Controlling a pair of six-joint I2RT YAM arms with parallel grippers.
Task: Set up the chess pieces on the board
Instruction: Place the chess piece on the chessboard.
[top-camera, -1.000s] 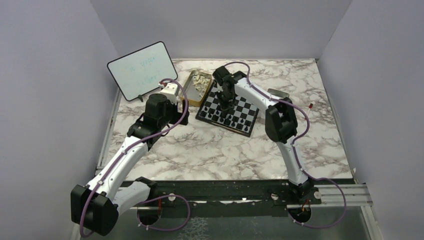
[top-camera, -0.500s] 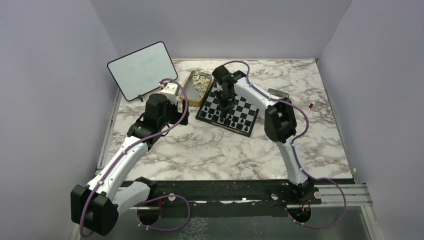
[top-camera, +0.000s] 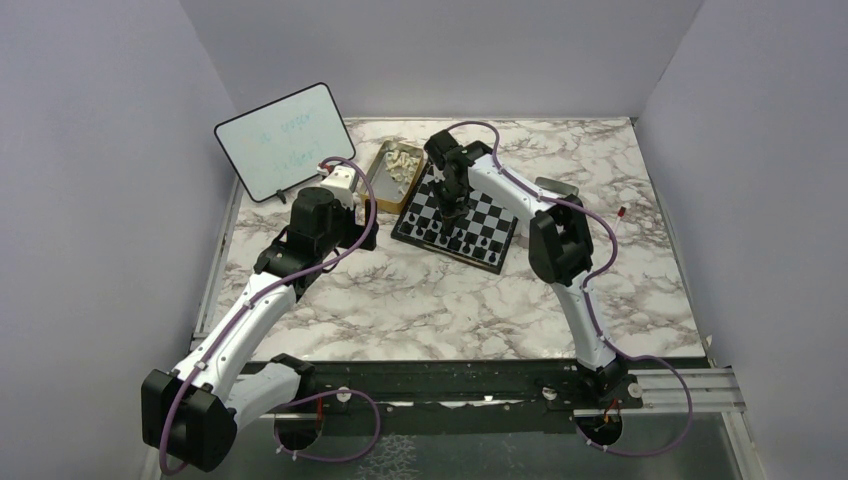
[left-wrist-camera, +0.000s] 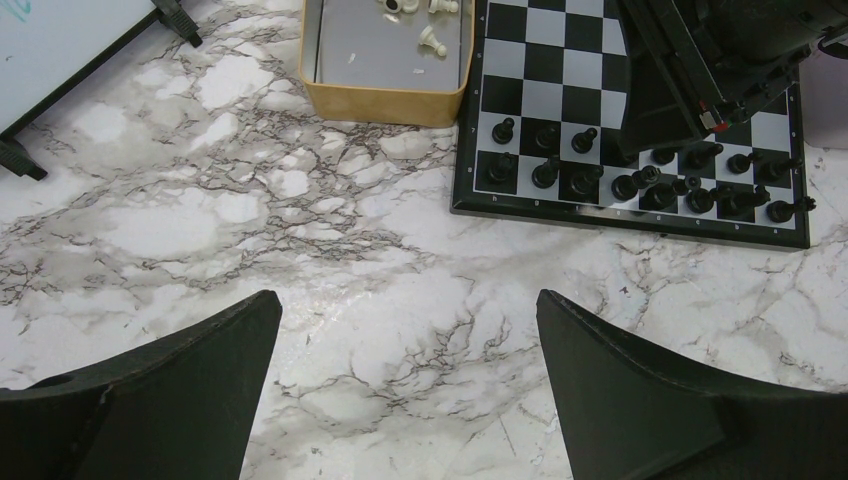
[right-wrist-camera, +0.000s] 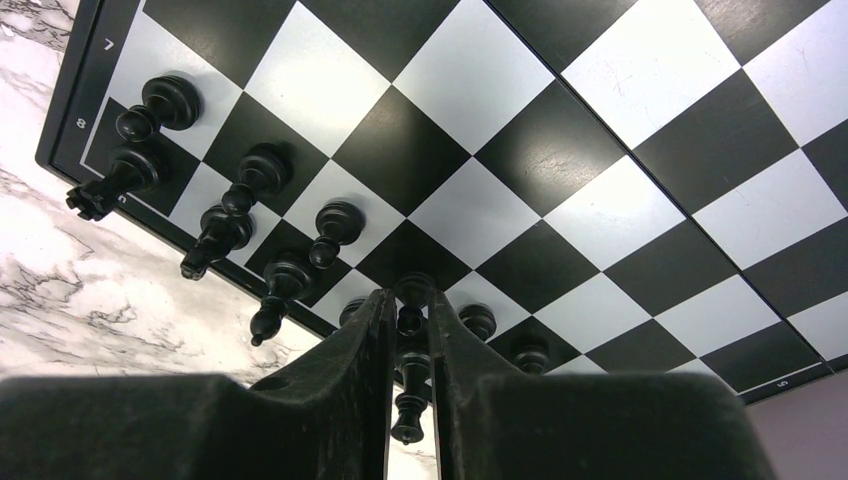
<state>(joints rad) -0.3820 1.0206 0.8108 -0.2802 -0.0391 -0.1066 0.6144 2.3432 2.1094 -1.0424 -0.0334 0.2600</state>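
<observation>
The board (top-camera: 490, 215) lies at the table's middle back. Black chess pieces (top-camera: 455, 240) fill its two near rows; the left wrist view shows them (left-wrist-camera: 640, 180) too. My right gripper (top-camera: 455, 205) points down at those rows. In the right wrist view its jaws (right-wrist-camera: 412, 295) stand barely open around a black pawn (right-wrist-camera: 412, 318) that stands on the board (right-wrist-camera: 600, 215), with a thin gap on each side. Cream-white chess pieces (top-camera: 403, 160) lie in a gold tin (top-camera: 392, 175). My left gripper (left-wrist-camera: 408, 305) hangs open over bare marble, left of the board (left-wrist-camera: 545, 60).
A white dry-erase board (top-camera: 285, 140) leans at the back left, its feet near the tin (left-wrist-camera: 385, 95). A grey lid (top-camera: 557, 188) and a small red thing (top-camera: 622, 211) lie right of the board. Walls close in on three sides.
The right gripper's jaws have parted slightly around the pawn. Neither arm has visibly shifted in the top view.
</observation>
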